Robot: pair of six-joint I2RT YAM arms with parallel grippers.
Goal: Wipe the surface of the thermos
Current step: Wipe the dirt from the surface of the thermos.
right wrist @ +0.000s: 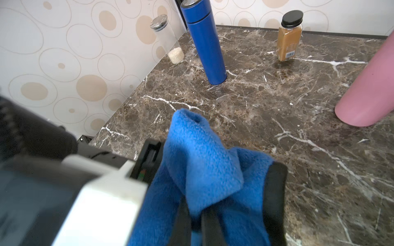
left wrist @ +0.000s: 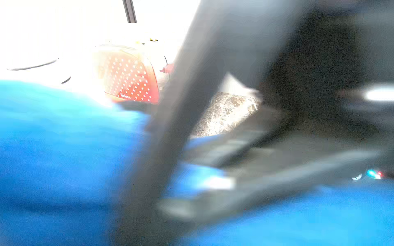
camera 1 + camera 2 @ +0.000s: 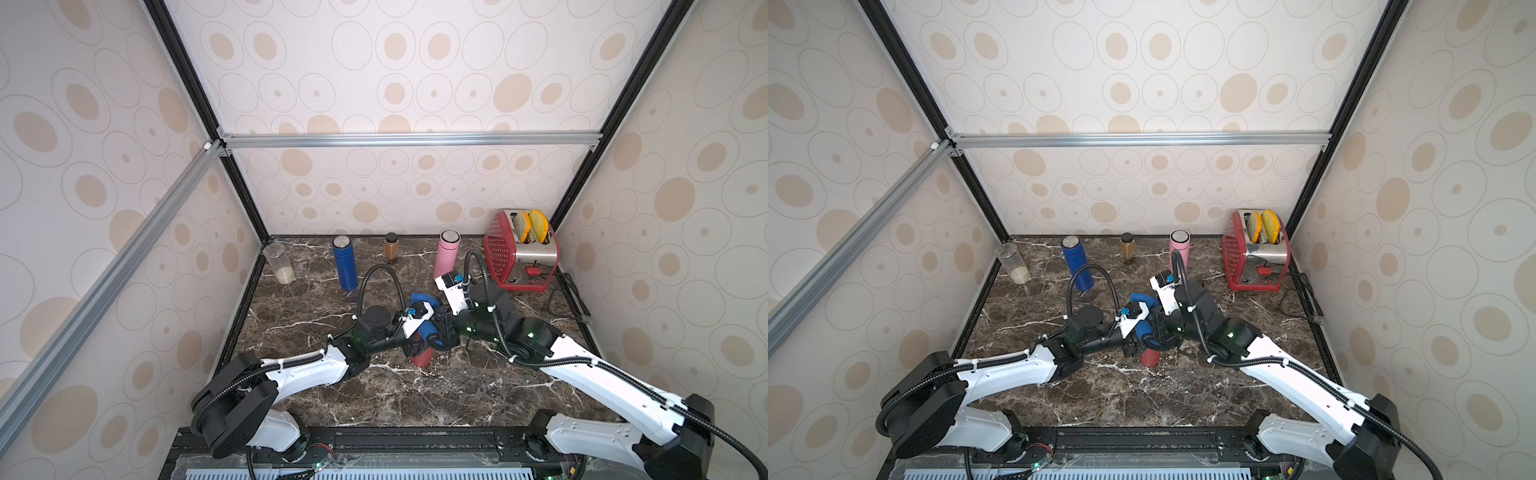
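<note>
Red thermos (image 3: 423,358) near the middle of a dark marble-patterned table (image 3: 374,395), with only its lower body showing in both top views, because a blue cloth (image 3: 428,330) covers its upper part. 2 robot arms reach in from the near edge and meet over it. The left pincer (image 3: 412,351) comes in from the left side and is closed against the red thermos, gripping its body as far as the top views show (the left wrist view is too blurred to confirm the contact; it shows mostly blue cloth and a dark finger). The right pincer (image 1: 196,221) comes in from the right side and is clamped tight on a bunched fold of the blue cloth, which rises in a soft peak above its dark fingers (image 1: 275,191) in the right wrist view. Along the back edge of the table stand 4 upright containers, well apart from the arms: a clear jar (image 3: 279,262) with white grains at the bottom in the left corner, a blue thermos (image 3: 345,264), a small spice jar (image 3: 391,248) with brown powder and a black cap, and a pink thermos (image 3: 445,253) just behind the right arm's wrist. A red toaster (image 3: 519,251) holding 2 slices sits in the back right corner, its black cord trailing along the right edge.
</note>
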